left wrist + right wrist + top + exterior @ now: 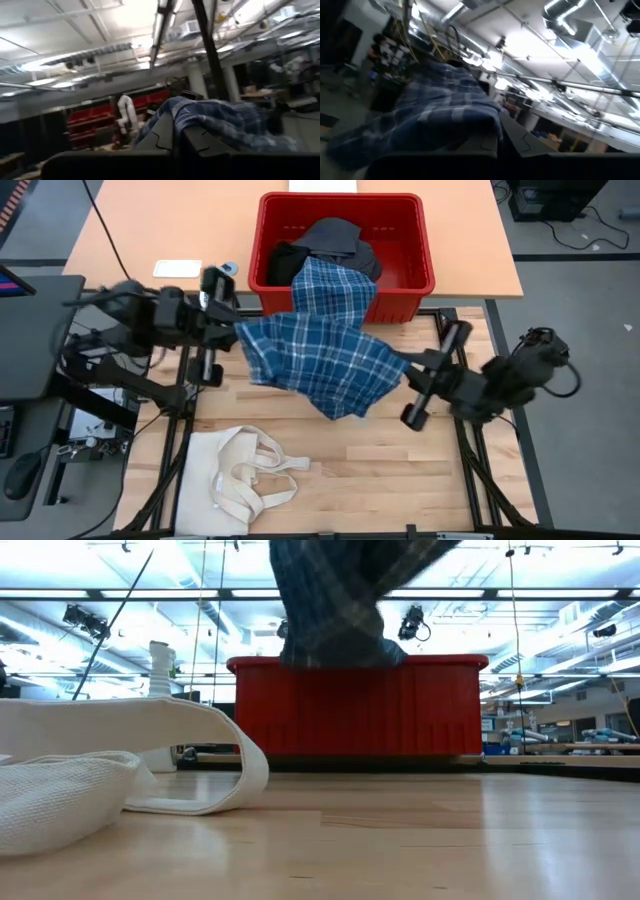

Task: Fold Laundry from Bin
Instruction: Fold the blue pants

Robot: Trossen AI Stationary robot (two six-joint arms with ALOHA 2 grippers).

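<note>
In the high view the blue plaid shirt (pixel 320 360) hangs stretched between the left end effector (pixel 238 332) and right end effector (pixel 404 370), both pinching it, its long axis crossing the worktop (pixel 380 470) while one end trails into the bin (pixel 420 240). The low view alone shows the shirt clear of the worktop, and each wrist view shows cloth bunched at its own closed fingers.

high view: looks straight down from above on the whole tabletop (pixel 350 480), both arms and the bin (pixel 342 242).
low view: sits at tabletop height, very near the tote bag (pixel 90 780), facing level toward the bin (pixel 360 705) and the room behind.
left wrist view: tilted upward, close behind the plaid shirt (pixel 225 120), ceiling beyond.
right wrist view: likewise tilted up, shirt (pixel 435 110) close.
shared: all four show the plaid shirt.
</note>
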